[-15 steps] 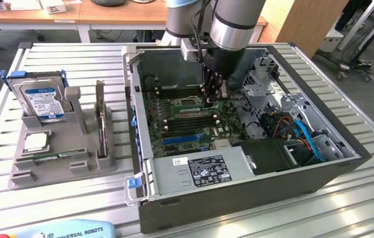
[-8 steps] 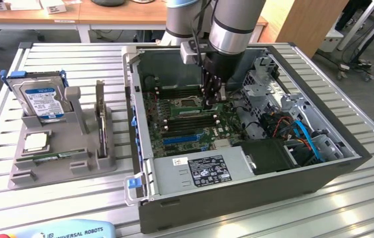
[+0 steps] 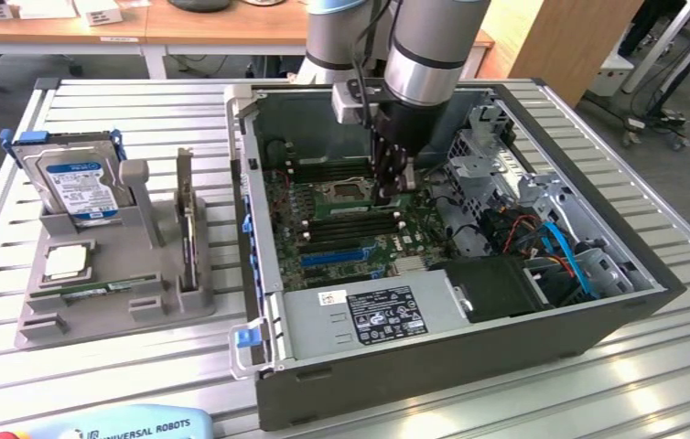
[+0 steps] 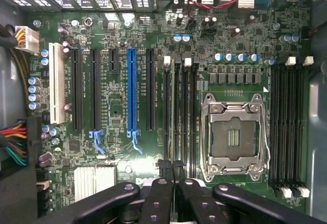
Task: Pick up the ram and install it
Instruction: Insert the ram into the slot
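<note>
The pincer (image 3: 389, 187) (image 4: 170, 165) stood low inside the open case (image 3: 443, 370), its fingers (image 4: 162, 183) pressed together, tips almost touching. A thin green ram stick was held between them. The tips hung right at the near end of the memory slots (image 4: 176, 111), with the CPU socket (image 4: 234, 137) just beside the pincer on one side and the blue card slot (image 4: 131, 91) further off on the other.

Another ram (image 3: 107, 289), a thin green stick, lay flat in the grey holder (image 3: 113, 320), well apart from the pincer, outside the case toward the exterior view's left. The case wall stood between the two.

In the same holder, a hard drive (image 3: 77, 183) stood upright behind the ram and a small square chip (image 3: 64, 262) lay between them. Beyond the pincer toward the exterior view's right ran blue and orange cables (image 3: 565, 256), clear of it.
</note>
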